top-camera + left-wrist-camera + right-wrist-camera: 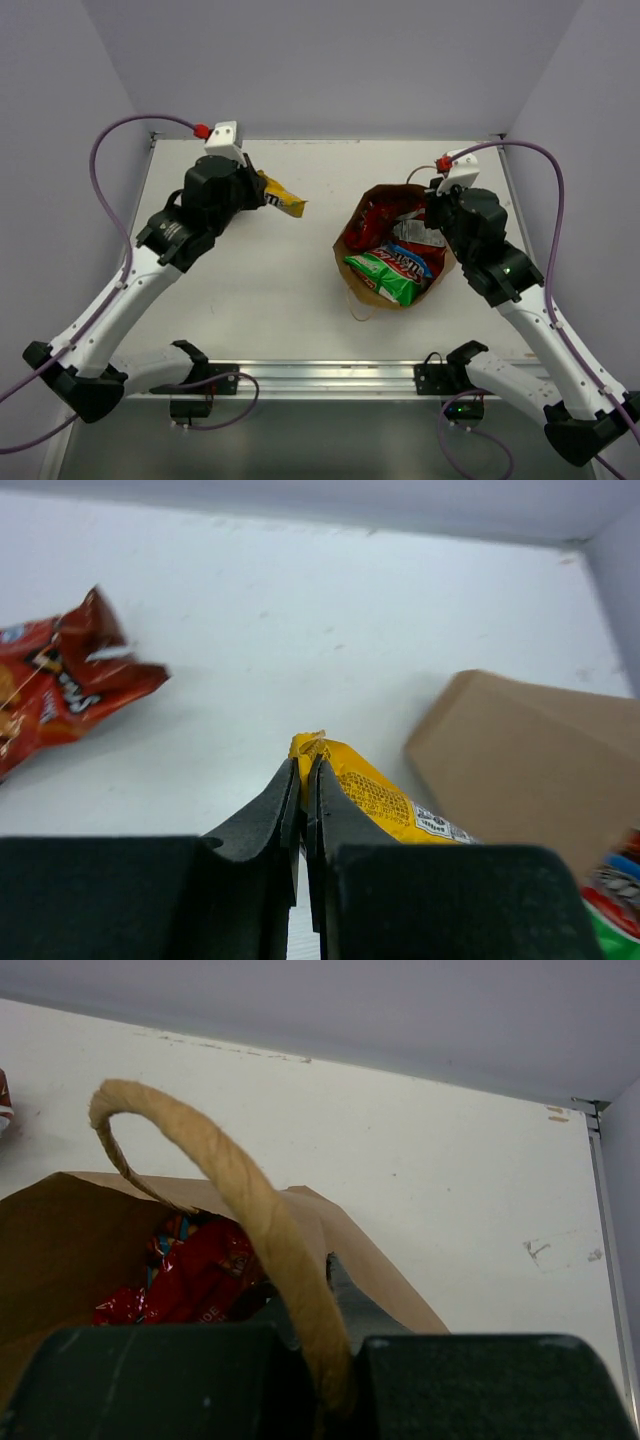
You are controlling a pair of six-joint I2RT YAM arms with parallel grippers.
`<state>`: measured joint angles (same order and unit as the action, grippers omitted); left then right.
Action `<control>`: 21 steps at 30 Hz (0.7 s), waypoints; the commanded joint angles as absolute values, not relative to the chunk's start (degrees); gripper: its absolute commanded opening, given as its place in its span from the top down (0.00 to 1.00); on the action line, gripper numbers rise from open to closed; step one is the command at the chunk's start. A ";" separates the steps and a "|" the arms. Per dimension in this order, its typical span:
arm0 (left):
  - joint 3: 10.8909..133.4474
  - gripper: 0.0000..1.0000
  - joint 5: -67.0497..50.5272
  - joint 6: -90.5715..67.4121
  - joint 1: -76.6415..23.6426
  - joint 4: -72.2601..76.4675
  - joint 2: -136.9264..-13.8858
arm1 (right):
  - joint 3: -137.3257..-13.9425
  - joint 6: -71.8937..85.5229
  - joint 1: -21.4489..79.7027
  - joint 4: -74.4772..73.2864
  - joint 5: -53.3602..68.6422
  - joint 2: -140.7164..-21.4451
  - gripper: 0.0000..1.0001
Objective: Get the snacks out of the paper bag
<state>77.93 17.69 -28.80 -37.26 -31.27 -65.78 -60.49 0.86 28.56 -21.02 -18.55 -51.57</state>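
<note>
At far left of white tabletop (270,300), left tool (303,770): clamped on shiny yellow candy pack (372,796).
Right tool (431,204): closed narrowly on rope handle of tall brown kraft paper bag (347,240), right of centre.
Inside bag: green-white chip bag (385,272), red packets (378,212).
Red chip bag (60,690): flat on tabletop.

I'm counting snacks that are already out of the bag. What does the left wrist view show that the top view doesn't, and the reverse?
Only left wrist: a red chip bag lying on the table, left of the fingers.
Only top: the open mouth of the paper bag, with red packets at the back and the right gripper at its rim.
Both: the yellow pack pinched in the left gripper, the paper bag, the table, and some of the green packet.
</note>
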 commanded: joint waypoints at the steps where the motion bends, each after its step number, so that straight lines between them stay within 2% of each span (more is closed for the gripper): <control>1: 69.80 0.99 13.46 -24.79 -28.42 -30.86 -71.00 | -60.47 0.44 28.48 -21.97 -20.57 -50.62 1.00; 6: 61.10 1.00 8.62 -26.19 -18.48 -20.23 -83.38 | -59.77 0.88 28.48 -21.97 -20.30 -50.36 1.00; 11: 59.59 1.00 5.46 -28.56 -14.77 -15.75 -94.64 | -58.80 1.23 28.48 -21.89 -19.60 -50.10 1.00; 14: 58.18 0.77 2.64 -29.97 -14.77 -14.24 -94.14 | -58.10 1.14 28.48 -21.53 -19.42 -49.75 1.00; 15: 58.01 0.65 2.03 -30.06 -14.85 -14.24 -93.17 | -57.92 1.06 28.39 -21.45 -19.42 -49.75 1.00; 17: 57.74 0.51 0.97 -30.15 -14.85 -14.85 -89.32 | -57.92 0.88 28.48 -21.27 -19.51 -49.75 1.00; 18: 57.83 0.34 0.62 -30.15 -14.85 -15.29 -87.64 | -57.92 0.70 28.48 -21.18 -19.51 -49.75 1.00; 21: 59.15 0.07 -1.49 -30.50 -15.55 -17.75 -80.18 | -58.10 0.44 28.48 -21.09 -19.60 -49.66 1.00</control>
<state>57.39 1.98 -29.30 -14.85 -19.38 -89.08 -58.74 0.86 28.56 -19.81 -18.52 -50.17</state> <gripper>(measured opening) 0.858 0.011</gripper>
